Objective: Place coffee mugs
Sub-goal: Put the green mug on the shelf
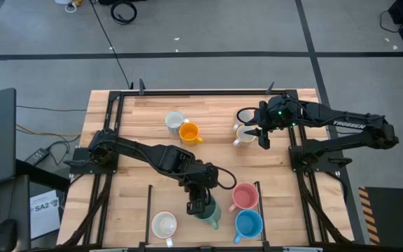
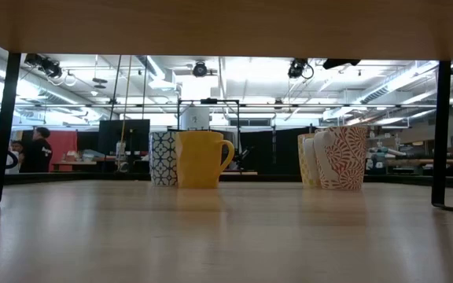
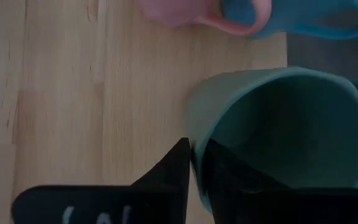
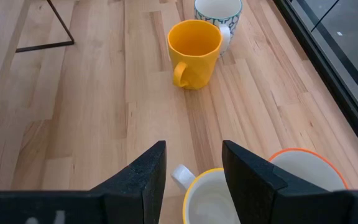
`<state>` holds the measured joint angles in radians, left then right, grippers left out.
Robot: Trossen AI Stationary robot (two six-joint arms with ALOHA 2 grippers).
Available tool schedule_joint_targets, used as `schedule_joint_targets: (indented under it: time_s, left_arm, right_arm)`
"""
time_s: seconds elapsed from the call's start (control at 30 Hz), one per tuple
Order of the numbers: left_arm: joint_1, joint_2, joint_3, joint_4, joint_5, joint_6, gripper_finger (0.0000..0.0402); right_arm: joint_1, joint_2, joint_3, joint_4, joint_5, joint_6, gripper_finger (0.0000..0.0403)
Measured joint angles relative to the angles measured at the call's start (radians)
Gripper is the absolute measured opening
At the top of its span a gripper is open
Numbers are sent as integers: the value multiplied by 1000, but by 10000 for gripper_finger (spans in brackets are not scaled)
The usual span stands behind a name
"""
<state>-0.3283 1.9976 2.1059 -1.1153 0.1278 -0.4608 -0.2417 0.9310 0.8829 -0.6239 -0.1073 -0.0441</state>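
Clamped on the rim of the green mug (image 1: 208,211), the left gripper (image 1: 197,206) sits at the table's (image 1: 138,126) near edge — pink mug (image 1: 244,197) and blue mug (image 1: 248,224) just beside. Right gripper (image 1: 264,137) hovers, jaws apart, over a cream mug (image 1: 244,136) — orange mug (image 1: 189,131) well apart.

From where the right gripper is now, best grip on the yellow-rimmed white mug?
Probably the rim wall beside the handle, from straight above. The yellow-rimmed white mug stands upright, mouth open, under the open right gripper. An orange-rimmed mug crowds its far side, so stay on the handle side.
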Motion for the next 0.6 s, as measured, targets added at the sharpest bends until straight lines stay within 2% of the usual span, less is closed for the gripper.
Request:
schedule_joint_targets:
  time_s: [0.6]
  left_arm:
    - [1, 1, 1, 77, -4, -1, 113]
  right_arm:
    - [0, 0, 0, 0, 0, 0, 163]
